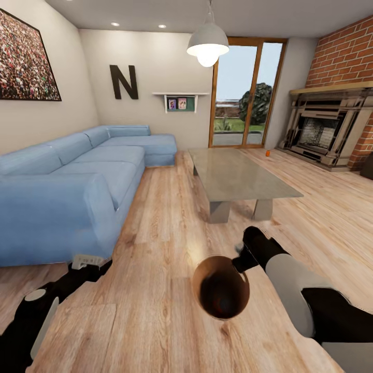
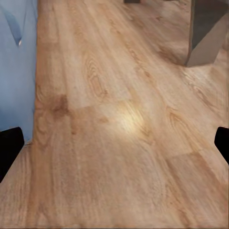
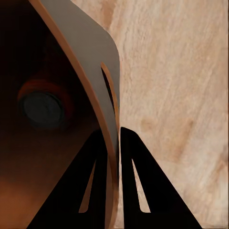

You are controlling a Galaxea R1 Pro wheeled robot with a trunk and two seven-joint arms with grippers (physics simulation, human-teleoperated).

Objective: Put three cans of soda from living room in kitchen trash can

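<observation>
Risk comes first from the room itself: the blue sofa (image 1: 67,191) is close on the robot's left and the low grey table (image 1: 238,176) stands ahead on the wood floor (image 1: 166,207), so a turn of the base can knock the carried bin against furniture. The bin (image 1: 221,286), brown inside and pale grey outside, hangs in front of the robot, just beside the right forearm. It is held only at its rim, and I judge this a weak hold: the weight hangs to one side of the pinch, so a quick move may let the bin swing or slip out, and it could then tip and spill what is inside.

The right gripper (image 3: 118,143) has its jaws almost together, one finger inside the wall of the bin (image 3: 90,62) and one outside, with the thin rim pressed between them. Deep in the bin lies a can (image 3: 44,109) with an orange-red side and a darker round end; the inside is dark, so I cannot tell if more cans lie there. A small orange thing (image 1: 268,153) stands on the floor beyond the table, near the fireplace (image 1: 331,127); it is possibly another can.

The left gripper (image 2: 114,143) is wide apart and holds nothing, with the floor below it and the sofa (image 2: 16,62) near.
</observation>
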